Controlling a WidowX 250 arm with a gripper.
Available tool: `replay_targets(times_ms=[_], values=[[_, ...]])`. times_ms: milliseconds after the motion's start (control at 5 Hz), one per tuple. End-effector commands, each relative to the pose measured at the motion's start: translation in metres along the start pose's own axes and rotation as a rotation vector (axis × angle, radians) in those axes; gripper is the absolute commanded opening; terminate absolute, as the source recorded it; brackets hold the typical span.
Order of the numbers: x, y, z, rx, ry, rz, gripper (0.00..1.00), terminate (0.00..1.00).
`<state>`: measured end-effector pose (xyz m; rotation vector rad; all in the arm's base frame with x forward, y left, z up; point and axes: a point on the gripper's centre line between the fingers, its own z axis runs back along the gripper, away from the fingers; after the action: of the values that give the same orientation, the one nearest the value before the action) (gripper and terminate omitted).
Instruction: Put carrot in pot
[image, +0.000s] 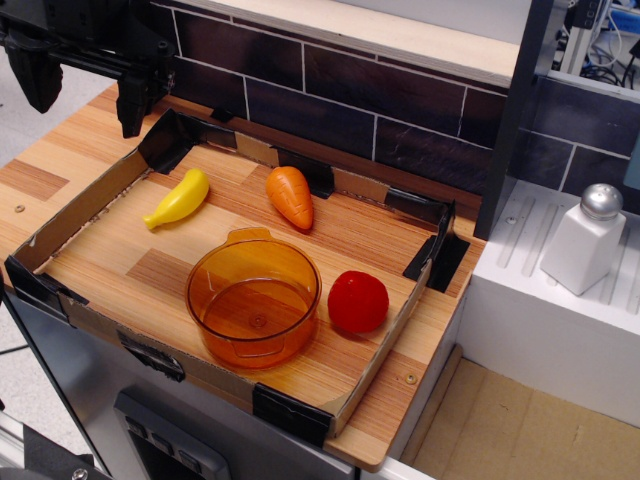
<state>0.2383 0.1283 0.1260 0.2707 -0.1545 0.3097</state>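
Note:
The orange toy carrot (290, 197) lies on the wooden board inside the low cardboard tray, towards the back, tip pointing to the front right. The translucent amber pot (232, 345) stands upright and empty at the tray's front middle, its tab handle facing the carrot. The two are a short gap apart. My black gripper (85, 95) hangs at the top left, above the tray's back left corner, well away from the carrot. Its two fingers (130, 110) stand wide apart and hold nothing.
A yellow toy banana (178, 198) lies left of the carrot. A red toy tomato (357, 301) sits right of the pot. Cardboard walls (90, 200) ring the board. A dark tiled wall stands behind. A white shaker (585, 238) stands on the white drainer at right.

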Motion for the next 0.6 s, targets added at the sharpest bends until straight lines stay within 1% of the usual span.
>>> replay_targets(times_ms=[0,200,400], values=[[0.000,0.000,0.000,0.000,0.000,0.000,1.00,0.00],[0.011,-0.022,-0.001,-0.033,-0.007,0.134,1.00,0.00],[0.025,-0.048,-0.010,-0.059,-0.058,0.214,1.00,0.00]])
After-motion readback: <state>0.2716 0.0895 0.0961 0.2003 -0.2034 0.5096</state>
